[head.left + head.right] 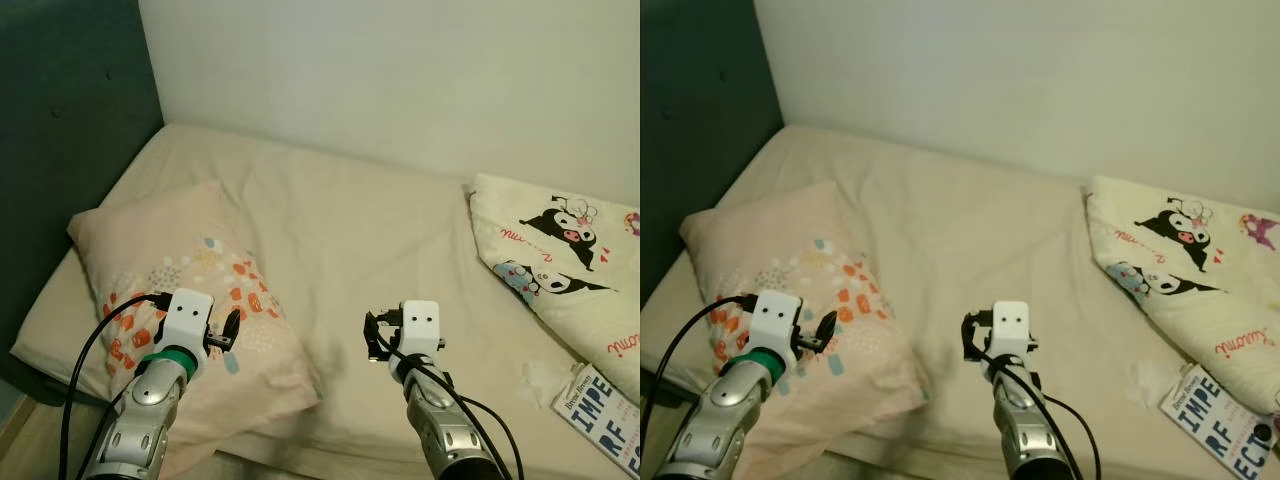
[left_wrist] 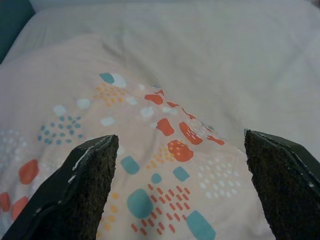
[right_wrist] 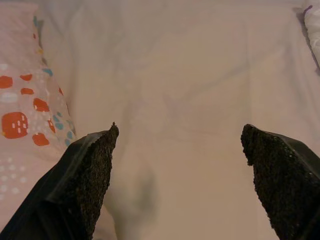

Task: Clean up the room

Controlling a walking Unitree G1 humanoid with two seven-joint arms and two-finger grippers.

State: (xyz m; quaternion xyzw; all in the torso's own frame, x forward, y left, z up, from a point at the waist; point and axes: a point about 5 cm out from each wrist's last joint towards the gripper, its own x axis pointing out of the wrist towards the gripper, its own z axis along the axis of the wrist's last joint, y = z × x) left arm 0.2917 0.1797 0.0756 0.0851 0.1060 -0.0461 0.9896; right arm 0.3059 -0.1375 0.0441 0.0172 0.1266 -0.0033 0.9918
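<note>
A pink pillow (image 1: 180,290) with orange and teal marks lies at the left of a beige bed (image 1: 360,240). My left gripper (image 2: 180,190) hovers open just above the pillow's near part, nothing between its fingers (image 2: 80,185). My right gripper (image 3: 180,185) is open over the bare sheet in the middle of the bed, to the right of the pillow (image 3: 25,110), and holds nothing. A folded cream blanket (image 1: 560,260) with cartoon prints lies at the right. A book (image 1: 605,415) with blue lettering and a crumpled white tissue (image 1: 540,378) lie at the near right.
A dark teal headboard (image 1: 70,110) stands along the left side. A pale wall (image 1: 400,70) runs behind the bed. Open sheet stretches between the pillow and the blanket.
</note>
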